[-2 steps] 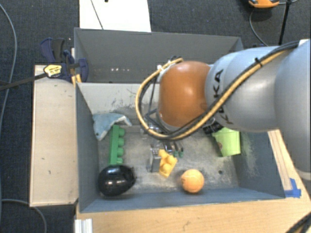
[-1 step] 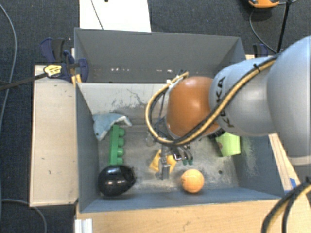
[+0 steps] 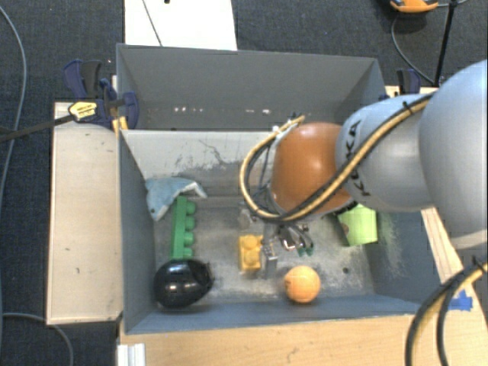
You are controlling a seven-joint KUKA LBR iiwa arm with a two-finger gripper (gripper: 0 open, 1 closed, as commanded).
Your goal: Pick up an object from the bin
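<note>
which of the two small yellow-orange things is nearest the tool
The yellow block, right beside the tool in the middle of the bin; the orange ball lies apart, nearer the front wall.

one camera looks down on the grey metal bin [image 3: 133,242] from above, tipped somewhat to one side: the far wall [image 3: 244,82], in the upper middle of the frame, shows its inner face broadly, while the near wall at the bottom shows as a thin rim. it sits close enough that the bin takes up most of the frame (dark floor [image 3: 46,36] borders it at left and top). the arm [image 3: 427,158] enters from the right edge, looming large.
</note>
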